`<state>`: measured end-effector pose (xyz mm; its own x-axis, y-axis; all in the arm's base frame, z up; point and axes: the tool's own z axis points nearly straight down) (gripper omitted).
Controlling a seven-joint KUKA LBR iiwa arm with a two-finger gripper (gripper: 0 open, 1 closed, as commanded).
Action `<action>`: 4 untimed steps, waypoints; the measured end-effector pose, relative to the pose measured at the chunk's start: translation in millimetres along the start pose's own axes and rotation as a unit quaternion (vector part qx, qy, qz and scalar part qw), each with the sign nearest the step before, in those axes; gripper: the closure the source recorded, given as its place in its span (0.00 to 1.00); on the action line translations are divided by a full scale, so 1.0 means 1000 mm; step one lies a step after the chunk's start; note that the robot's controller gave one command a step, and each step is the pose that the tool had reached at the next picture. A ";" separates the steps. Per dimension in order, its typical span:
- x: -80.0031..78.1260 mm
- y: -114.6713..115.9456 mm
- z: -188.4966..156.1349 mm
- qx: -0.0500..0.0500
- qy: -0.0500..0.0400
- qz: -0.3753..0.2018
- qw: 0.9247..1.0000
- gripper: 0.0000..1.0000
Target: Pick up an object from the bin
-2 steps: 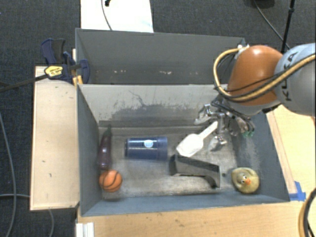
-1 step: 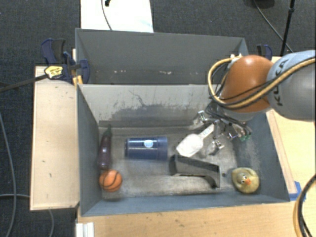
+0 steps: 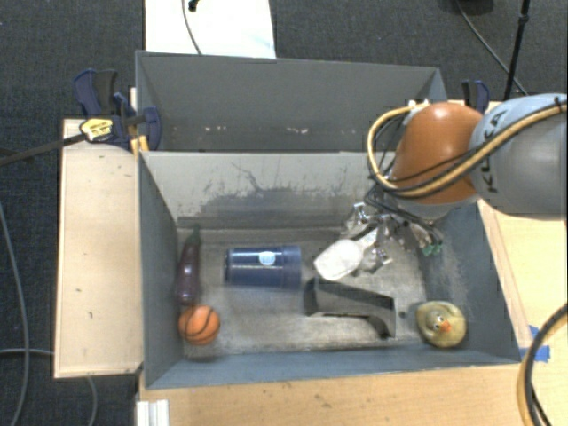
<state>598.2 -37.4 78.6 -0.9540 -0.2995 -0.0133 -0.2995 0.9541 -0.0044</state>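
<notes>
pincer (image 3: 377, 245) low in bin (image 3: 161, 238), right of middle | right beside white lump (image 3: 337, 260) | black bracket (image 3: 351, 304) just in front | spread or pinching: cannot tell

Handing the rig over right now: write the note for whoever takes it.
Gripper: low in the right half of the bin, against the white crumpled thing; whether it has a hold cannot be told.
On the floor: blue cylinder mid-left, black angled piece in front, yellow duck-like toy front right, orange ball and purple bottle at left.
Done: nothing visibly lifted. Left: grasp and lift one thing.
</notes>
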 end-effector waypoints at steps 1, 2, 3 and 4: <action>0.000 0.000 0.000 0.000 0.000 0.000 1.000 1.00; -0.002 -0.001 -0.018 -0.002 0.004 0.002 1.000 1.00; -0.002 -0.001 -0.051 -0.001 0.003 0.002 1.000 1.00; -0.003 -0.001 -0.061 -0.001 0.003 0.003 1.000 1.00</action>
<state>600.9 -37.2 139.7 -0.9557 -0.2941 -0.0081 -0.2941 0.9558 -0.0018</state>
